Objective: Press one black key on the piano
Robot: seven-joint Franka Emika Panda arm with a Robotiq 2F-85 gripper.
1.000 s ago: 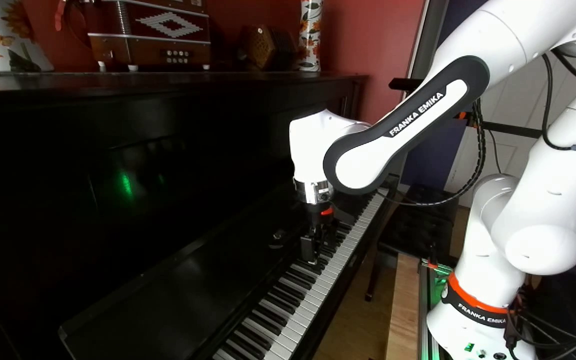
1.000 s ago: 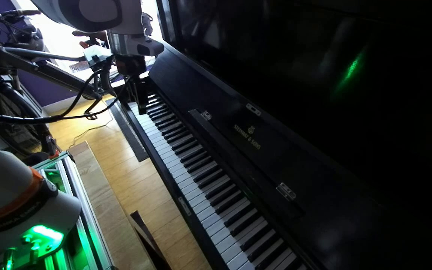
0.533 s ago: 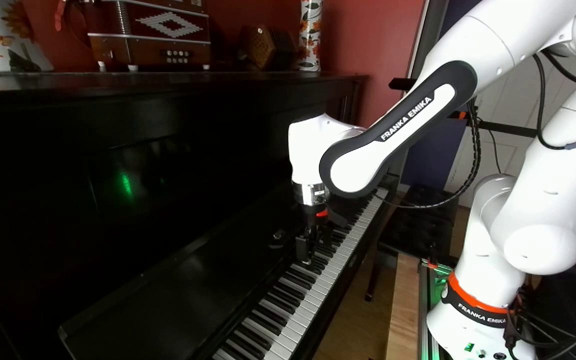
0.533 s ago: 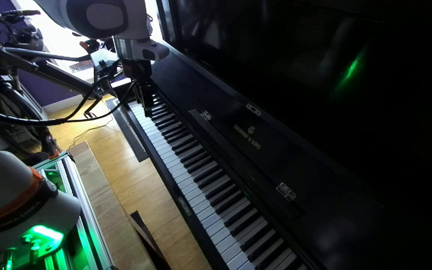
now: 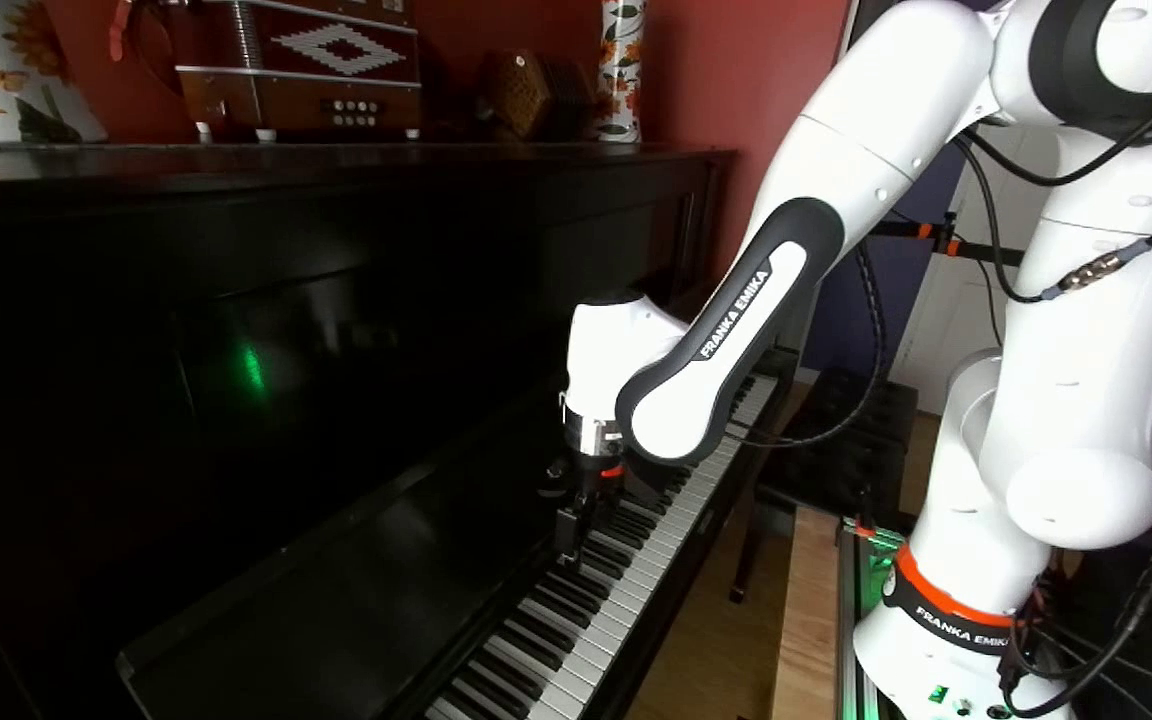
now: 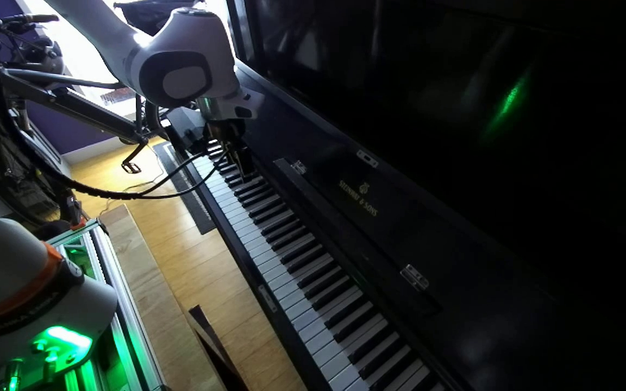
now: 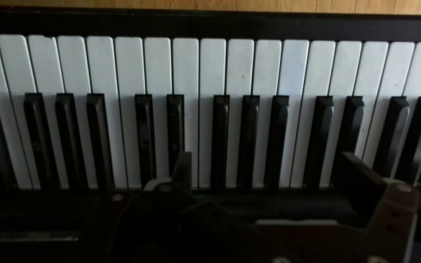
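The glossy black piano (image 5: 336, 240) shows in both exterior views, with its long row of white and black keys uncovered (image 6: 313, 271). The wrist view looks down on the keyboard, where a black key (image 7: 220, 142) stands among several others. My gripper (image 7: 267, 157) is open and empty, its fingers (image 7: 184, 164) wide apart with several black keys between them in view. In the exterior views the gripper (image 5: 576, 550) (image 6: 243, 172) points down at the back part of the keys, close to the fallboard. I cannot tell whether the fingertips touch a key.
The fallboard (image 6: 356, 190) with metal hinges rises behind the keys. An accordion (image 5: 306, 70) stands on the piano top. A black bench (image 5: 846, 420) stands at the far end. A bicycle (image 6: 63, 103) stands beyond. A cable (image 6: 144, 193) hangs from the arm.
The arm has lowered and the gripper has moved along the keyboard and closer to the fallboard, down and left in an exterior view. The keys look unchanged.
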